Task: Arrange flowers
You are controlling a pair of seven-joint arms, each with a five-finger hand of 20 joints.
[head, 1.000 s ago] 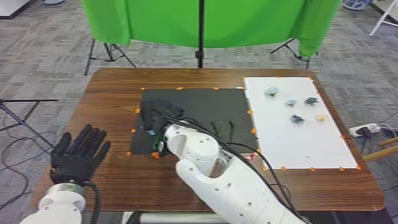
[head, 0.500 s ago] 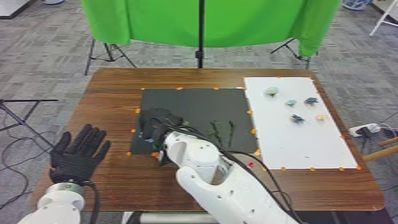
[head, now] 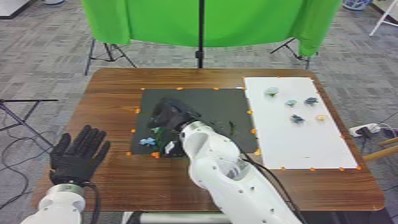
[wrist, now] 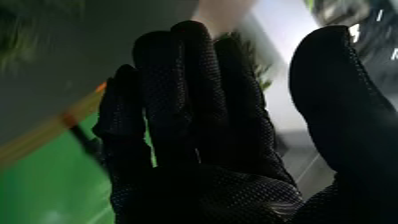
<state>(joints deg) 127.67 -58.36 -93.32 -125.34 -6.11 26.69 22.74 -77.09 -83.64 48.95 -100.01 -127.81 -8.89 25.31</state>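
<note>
Evidently, the black-gloved right hand, fingers straight, thumb apart, is nearer than the black-gloved left hand to the small dark-blue artificial flower, probably next, lying well to the right hand's right.

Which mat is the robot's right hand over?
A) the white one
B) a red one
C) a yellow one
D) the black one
D: the right hand is over the black mat, and the white mat lies off to the right.
</note>
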